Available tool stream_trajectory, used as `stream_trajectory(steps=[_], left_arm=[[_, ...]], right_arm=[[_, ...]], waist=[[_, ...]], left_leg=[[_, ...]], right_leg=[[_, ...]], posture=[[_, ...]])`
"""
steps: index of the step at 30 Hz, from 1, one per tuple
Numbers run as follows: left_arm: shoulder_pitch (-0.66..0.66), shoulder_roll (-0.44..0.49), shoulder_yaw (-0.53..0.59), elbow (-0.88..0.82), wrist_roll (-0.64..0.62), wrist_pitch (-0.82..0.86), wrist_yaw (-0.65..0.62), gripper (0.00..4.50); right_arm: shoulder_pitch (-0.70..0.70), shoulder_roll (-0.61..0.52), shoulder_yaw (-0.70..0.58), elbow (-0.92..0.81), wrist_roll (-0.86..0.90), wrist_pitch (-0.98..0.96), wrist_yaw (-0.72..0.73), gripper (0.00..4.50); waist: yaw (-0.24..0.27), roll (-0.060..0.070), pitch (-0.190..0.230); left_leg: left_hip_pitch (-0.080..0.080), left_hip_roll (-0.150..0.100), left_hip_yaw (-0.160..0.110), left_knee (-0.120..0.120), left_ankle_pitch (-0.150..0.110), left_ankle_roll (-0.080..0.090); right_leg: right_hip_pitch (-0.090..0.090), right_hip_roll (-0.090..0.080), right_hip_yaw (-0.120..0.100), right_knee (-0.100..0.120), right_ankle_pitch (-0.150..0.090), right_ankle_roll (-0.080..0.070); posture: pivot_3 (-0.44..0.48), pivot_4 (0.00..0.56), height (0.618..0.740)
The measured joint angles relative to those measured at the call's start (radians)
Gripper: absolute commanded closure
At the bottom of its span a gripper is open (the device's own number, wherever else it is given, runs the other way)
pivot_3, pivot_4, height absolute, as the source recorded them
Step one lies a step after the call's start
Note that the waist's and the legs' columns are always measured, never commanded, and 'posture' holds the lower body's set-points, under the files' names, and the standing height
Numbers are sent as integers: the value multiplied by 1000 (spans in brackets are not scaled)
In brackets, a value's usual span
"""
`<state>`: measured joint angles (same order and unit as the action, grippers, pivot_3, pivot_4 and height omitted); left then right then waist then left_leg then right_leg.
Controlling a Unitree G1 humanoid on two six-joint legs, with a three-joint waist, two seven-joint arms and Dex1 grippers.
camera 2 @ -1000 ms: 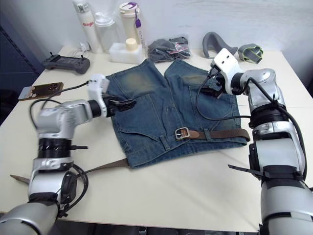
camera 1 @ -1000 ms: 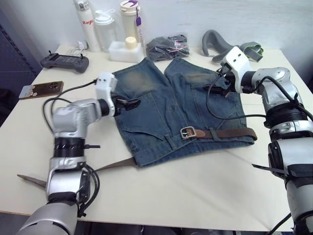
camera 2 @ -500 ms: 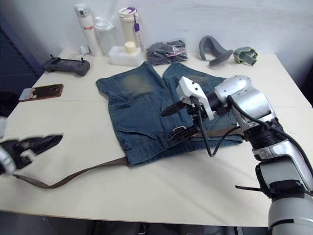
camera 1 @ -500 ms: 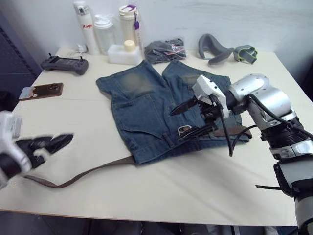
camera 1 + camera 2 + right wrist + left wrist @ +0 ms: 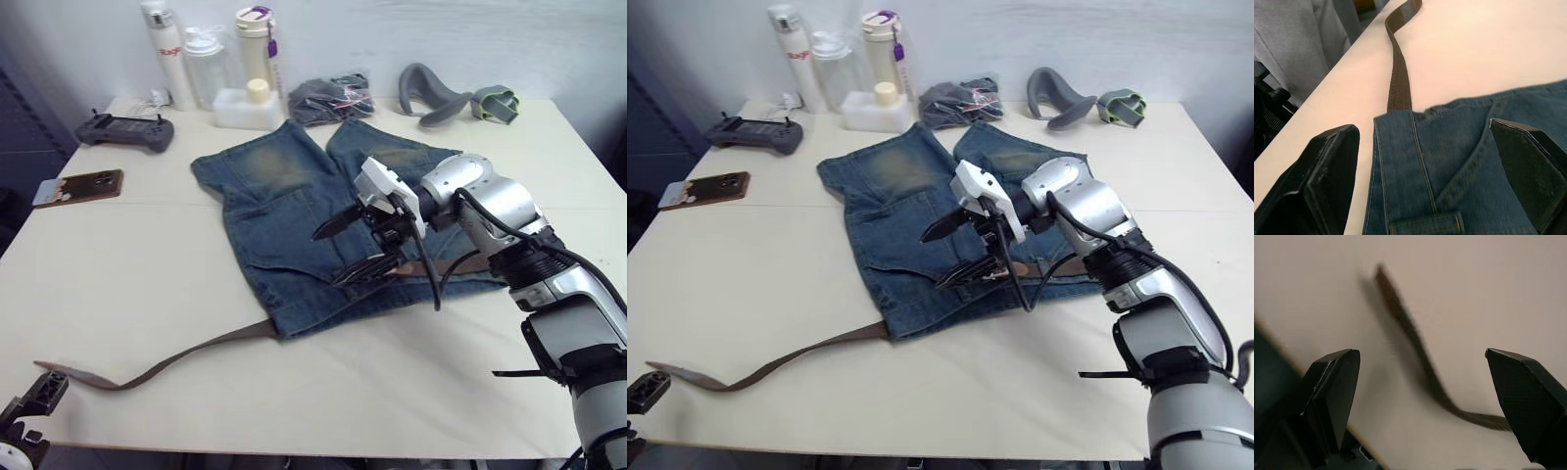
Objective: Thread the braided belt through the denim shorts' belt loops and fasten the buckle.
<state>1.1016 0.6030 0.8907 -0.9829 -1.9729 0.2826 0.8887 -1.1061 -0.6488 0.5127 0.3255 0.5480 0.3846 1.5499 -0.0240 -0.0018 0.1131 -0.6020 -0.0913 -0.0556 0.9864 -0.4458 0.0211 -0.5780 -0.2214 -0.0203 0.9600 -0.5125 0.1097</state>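
Since half a second ago the right gripper (image 5: 353,245) has slid a little further toward the left along the waistband, and the left gripper (image 5: 31,403) has dropped to the table's near left corner, well away from the cloth.

The braided belt (image 5: 157,363) is lying partly threaded: its long free end is trailing out from under the waistband's left end and curving across the bare table (image 5: 323,392) to a plain tip near the front edge, while a brown stretch is showing along the waistband on the right, behind the right gripper's cable. The buckle is hidden behind the right gripper, so I cannot tell whether it is fastened.

The denim shorts (image 5: 284,196) are lying flat mid-table, waistband toward the robot, legs pointing at the far wall.

The right gripper is hovering over the waistband with its jaws spread wide, holding nothing; its wrist view is looking across denim (image 5: 1459,161) to the belt (image 5: 1398,83). The left gripper's jaws are also standing wide apart and empty, with the belt's end (image 5: 1415,362) lying on the table between them.

Beyond the shorts are standing bottles (image 5: 208,61); to the left of the shorts are lying a handheld controller (image 5: 124,130) and a phone (image 5: 76,186).
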Motion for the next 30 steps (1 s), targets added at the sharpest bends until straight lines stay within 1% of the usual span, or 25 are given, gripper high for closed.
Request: stream_trajectory(steps=[2,4,7,8,11,13,14,15,17,20,21,22,24,26,28,29,30], left_arm=[[-117,38,-82,0,0,-56,84,26],[-247,64,-191,4,3,-84,165,26],[-411,78,-330,19,34,-100,251,26],[-445,78,-360,22,49,-104,273,26],[-502,68,-444,73,99,-102,341,26],[-541,56,-475,98,135,-98,369,575],[-574,48,-494,119,152,-95,385,894],[-599,41,-508,139,164,-94,394,1331],[-650,32,-530,173,185,-88,412,2204],[-729,31,-566,221,209,-64,431,3691],[-743,31,-571,232,212,-58,432,3979],[-764,36,-577,248,217,-47,432,4480],[-825,66,-592,288,230,-8,421,4480],[-928,167,-631,366,272,81,346,4480],[-1075,296,-676,441,358,195,188,4480],[-1120,326,-684,450,388,226,127,4480],[-1203,375,-730,473,456,282,-1,4480]], right_arm=[[8,-15,-16,-8,-8,11,0,0],[23,-28,-31,-27,-22,38,0,0],[35,-67,-64,-93,-22,102,0,0],[36,-76,-79,-112,-22,119,0,0],[44,-109,-124,-159,-29,156,-4,0],[57,-124,-139,-172,-38,177,-13,0],[64,-126,-152,-183,-44,190,-23,0],[70,-126,-160,-190,-50,197,-31,0],[75,-127,-172,-208,-65,214,-51,0],[96,-137,-204,-255,-74,253,-81,0],[100,-142,-208,-264,-74,260,-85,0],[109,-153,-214,-281,-75,273,-93,0],[137,-175,-240,-311,-77,294,-108,0],[179,-205,-271,-362,-76,324,-146,0],[221,-228,-307,-419,-75,357,-192,0],[231,-233,-317,-437,-75,364,-207,0],[261,-254,-339,-468,-76,375,-231,0]], waist=[[17,3,0],[26,1,-1],[35,-1,-1],[36,-1,-2],[33,0,-2],[32,2,-3],[33,5,-5],[36,8,-5],[42,8,-6],[59,8,-6],[60,8,-6],[61,8,-6],[66,7,-6],[74,4,-4],[75,2,-4],[71,3,-4],[69,3,-4]], left_leg=[[0,-2,0,4,-2,3],[1,-3,0,8,-4,8],[3,-3,0,8,-3,7],[3,-2,0,8,-1,4],[3,2,0,6,-1,1],[4,3,0,5,-1,0],[4,3,0,4,0,0],[4,3,0,4,0,-1],[4,4,0,4,1,-3],[3,3,-3,5,2,-4],[3,2,-4,5,2,-4],[3,1,-5,5,2,-3],[3,-1,-8,6,2,-3],[1,-2,-13,6,2,-4],[-2,-2,-17,6,3,-7],[-2,-2,-17,5,3,-6],[-2,-3,-17,4,3,-6]], right_leg=[[2,0,1,2,1,-2],[3,2,2,8,2,-4],[3,3,4,10,5,0],[3,4,4,10,9,9],[7,4,3,11,9,11],[7,4,3,11,9,11],[7,4,2,10,9,11],[7,4,3,10,8,12],[7,4,2,10,7,13],[7,4,1,9,5,11],[7,4,1,9,5,11],[7,4,1,8,5,11],[7,5,2,8,5,12],[6,7,2,8,6,13],[4,11,3,8,6,12],[4,11,4,8,6,13],[5,12,7,9,7,15]], posture=[[0,150,631],[0,150,631],[0,150,631],[0,150,631],[0,150,631],[0,150,631],[0,150,631],[0,150,631],[0,150,631],[0,150,631],[0,150,631],[0,150,631],[0,150,631],[0,150,631],[0,150,631],[0,150,631],[0,150,631]])
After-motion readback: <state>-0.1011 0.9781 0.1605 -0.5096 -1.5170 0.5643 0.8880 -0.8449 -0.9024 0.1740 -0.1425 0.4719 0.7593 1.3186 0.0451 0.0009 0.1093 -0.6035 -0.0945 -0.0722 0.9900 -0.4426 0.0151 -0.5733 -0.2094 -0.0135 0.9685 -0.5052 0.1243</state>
